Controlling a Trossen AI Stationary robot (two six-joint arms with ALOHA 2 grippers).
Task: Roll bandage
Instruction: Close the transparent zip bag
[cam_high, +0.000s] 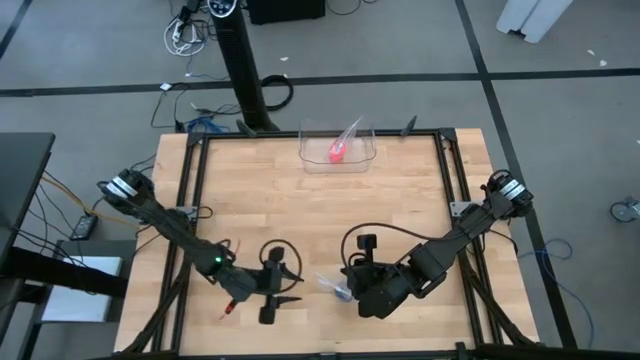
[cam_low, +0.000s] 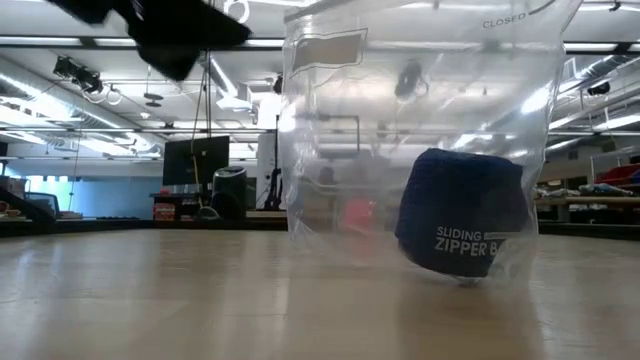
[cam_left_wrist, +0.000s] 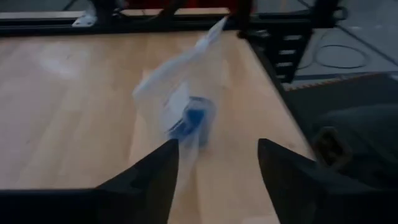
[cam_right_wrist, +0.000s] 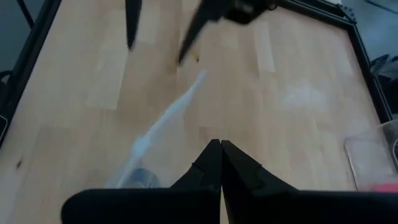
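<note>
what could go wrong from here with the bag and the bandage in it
1. The bandage, rolled, sits inside the clear bag, which stands tall on the table with nothing gripping it; it may tip over.
2. The left hand is open just short of the bag, so a forward move could push it away rather than catch it.
3. The right hand is shut beside the bag; a sweep could knock it.

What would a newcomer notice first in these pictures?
A clear plastic bag stands right before the low camera, with a blue bandage roll inside it. From above, both grippers sit near the table's front edge: the left gripper open, the right gripper shut by the bag. A clear tray with a pink roll waits at the far edge.
</note>
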